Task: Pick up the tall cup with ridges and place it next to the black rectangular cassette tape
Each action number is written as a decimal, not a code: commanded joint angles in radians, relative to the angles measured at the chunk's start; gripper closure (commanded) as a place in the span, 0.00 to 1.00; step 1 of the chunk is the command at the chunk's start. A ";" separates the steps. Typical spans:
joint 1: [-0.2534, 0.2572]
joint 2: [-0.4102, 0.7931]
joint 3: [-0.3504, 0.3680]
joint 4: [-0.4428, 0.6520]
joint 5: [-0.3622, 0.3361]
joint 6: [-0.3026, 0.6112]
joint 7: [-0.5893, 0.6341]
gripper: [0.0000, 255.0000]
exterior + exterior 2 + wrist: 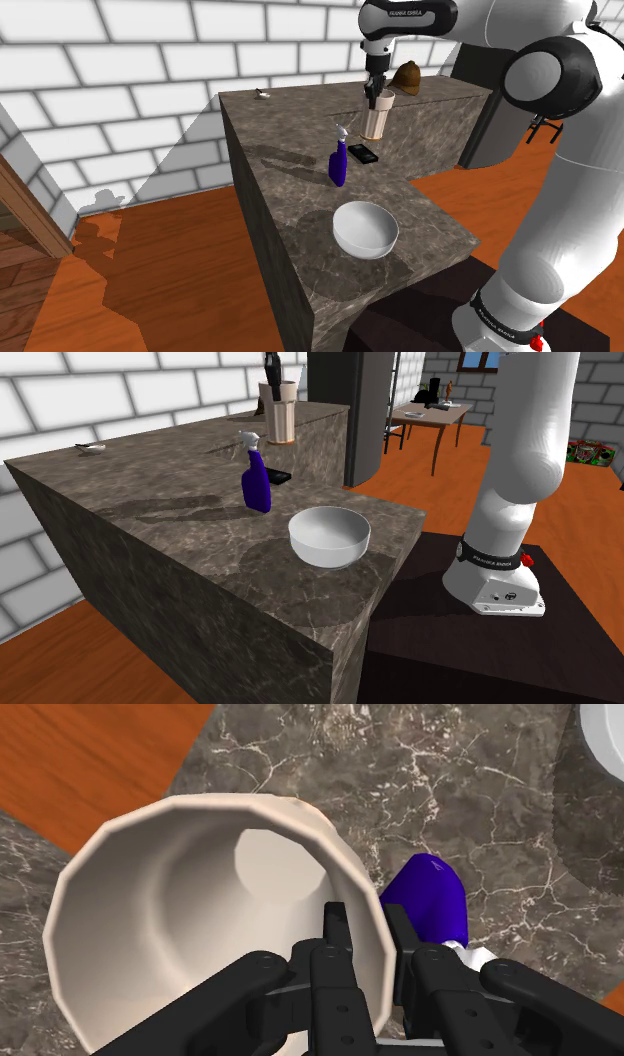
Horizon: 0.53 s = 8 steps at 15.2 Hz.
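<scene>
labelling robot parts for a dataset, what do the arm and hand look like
The arm is glossy white, built of rounded links, with dark grey joint caps and black bands bearing small white lettering. A small red mark sits near its base. The hand is all black, with two slim, blocky fingers.

Bright and evenly lit, sharp to the edges; soft shadows thrown across worktop [440, 115] and floor [180, 290].
</scene>
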 commanded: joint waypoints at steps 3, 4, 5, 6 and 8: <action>0.000 -0.012 0.000 -0.071 -0.001 0.061 0.006 1.00; 0.000 -0.013 0.000 -0.087 -0.001 0.075 0.007 1.00; 0.000 -0.014 0.000 -0.102 -0.001 0.089 0.008 1.00; 0.000 -0.015 0.000 -0.117 -0.001 0.103 0.009 1.00; 0.000 -0.017 0.000 -0.146 -0.002 0.130 0.012 1.00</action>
